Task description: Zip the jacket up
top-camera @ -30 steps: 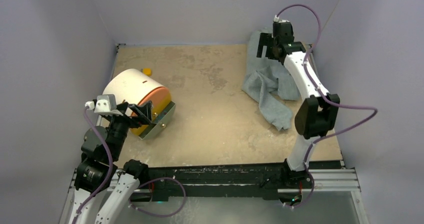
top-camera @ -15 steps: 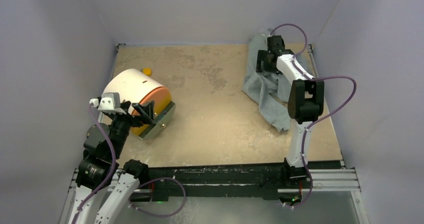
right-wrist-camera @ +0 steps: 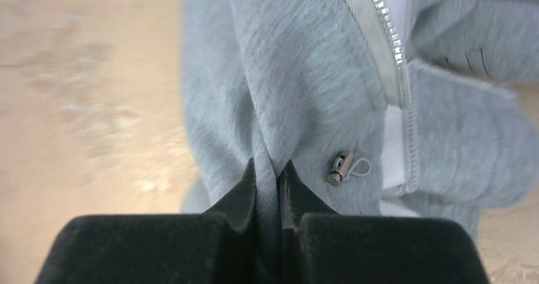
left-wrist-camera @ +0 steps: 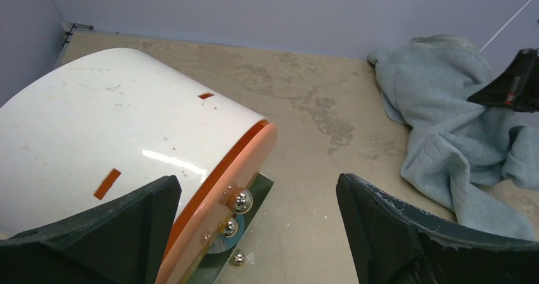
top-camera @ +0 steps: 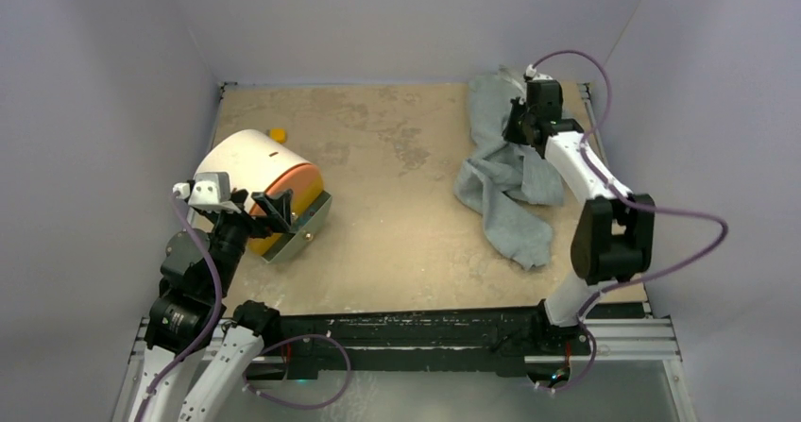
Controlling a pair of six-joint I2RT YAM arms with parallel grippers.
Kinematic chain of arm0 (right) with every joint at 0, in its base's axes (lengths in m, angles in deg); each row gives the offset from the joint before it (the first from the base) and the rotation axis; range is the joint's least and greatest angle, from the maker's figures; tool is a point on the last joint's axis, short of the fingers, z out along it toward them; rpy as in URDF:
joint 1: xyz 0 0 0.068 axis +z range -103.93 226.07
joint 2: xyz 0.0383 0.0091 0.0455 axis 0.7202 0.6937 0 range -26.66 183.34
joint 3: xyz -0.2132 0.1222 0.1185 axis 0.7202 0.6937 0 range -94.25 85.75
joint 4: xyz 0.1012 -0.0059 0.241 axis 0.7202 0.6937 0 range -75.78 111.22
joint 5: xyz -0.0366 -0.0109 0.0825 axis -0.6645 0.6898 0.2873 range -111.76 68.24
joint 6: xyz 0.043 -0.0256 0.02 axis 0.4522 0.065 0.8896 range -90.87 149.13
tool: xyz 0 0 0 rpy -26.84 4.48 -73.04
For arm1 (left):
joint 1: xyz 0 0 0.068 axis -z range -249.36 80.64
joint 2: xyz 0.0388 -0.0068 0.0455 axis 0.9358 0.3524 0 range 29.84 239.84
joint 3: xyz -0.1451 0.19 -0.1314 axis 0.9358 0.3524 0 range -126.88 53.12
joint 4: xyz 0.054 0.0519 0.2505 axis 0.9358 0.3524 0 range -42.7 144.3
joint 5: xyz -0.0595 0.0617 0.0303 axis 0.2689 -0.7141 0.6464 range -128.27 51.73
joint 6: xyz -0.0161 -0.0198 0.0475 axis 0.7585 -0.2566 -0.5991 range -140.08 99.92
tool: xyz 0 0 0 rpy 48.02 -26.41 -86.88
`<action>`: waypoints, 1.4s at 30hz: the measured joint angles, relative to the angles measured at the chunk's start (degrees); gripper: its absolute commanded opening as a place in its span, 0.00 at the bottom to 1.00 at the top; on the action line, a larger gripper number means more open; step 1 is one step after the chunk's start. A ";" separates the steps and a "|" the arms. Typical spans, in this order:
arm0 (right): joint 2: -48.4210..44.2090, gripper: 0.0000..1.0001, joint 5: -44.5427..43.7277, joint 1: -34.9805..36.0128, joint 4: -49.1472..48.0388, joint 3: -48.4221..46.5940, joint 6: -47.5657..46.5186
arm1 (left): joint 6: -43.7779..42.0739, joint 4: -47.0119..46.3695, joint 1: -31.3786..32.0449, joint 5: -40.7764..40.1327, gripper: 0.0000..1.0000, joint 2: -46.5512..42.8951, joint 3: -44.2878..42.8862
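Tan table (top-camera: 397, 205): jacket (top-camera: 501, 186) far right, fold pinched in right hand (right-wrist-camera: 267, 169).

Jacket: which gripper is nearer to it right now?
Right. The right gripper is on the jacket, jaws shut on a fold of fabric. The left gripper is across the table, at the white-and-orange drum.

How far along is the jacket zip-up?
Nothing zipped: the jacket lies crumpled, zipper teeth apart with white lining showing. In hand: the right gripper has its jaws shut on a fabric fold beside the zipper. To do: spread it, join the ends, pull the slider. The left gripper hangs open by the white cylinder.
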 measured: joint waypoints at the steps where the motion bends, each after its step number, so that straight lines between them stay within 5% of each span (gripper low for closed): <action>1: -3.17 0.00 1.68 0.22 0.04 0.76 0.33 | -0.02 0.00 0.00 -0.11 1.00 0.20 0.00; 12: -28.04 0.00 8.02 14.27 1.77 0.24 4.09 | -0.02 0.02 0.00 -1.33 1.00 0.63 0.00; 26: -9.62 0.00 5.03 14.60 4.33 -28.17 10.67 | 0.00 0.28 0.00 -3.34 1.00 1.57 0.00; 35: -15.41 0.00 -4.13 14.12 2.75 -23.17 12.94 | 0.00 0.33 0.00 -4.74 1.00 1.57 0.00; 42: -22.05 0.00 4.04 13.90 8.37 -19.41 5.86 | 0.00 0.33 0.00 -4.76 1.00 1.77 0.00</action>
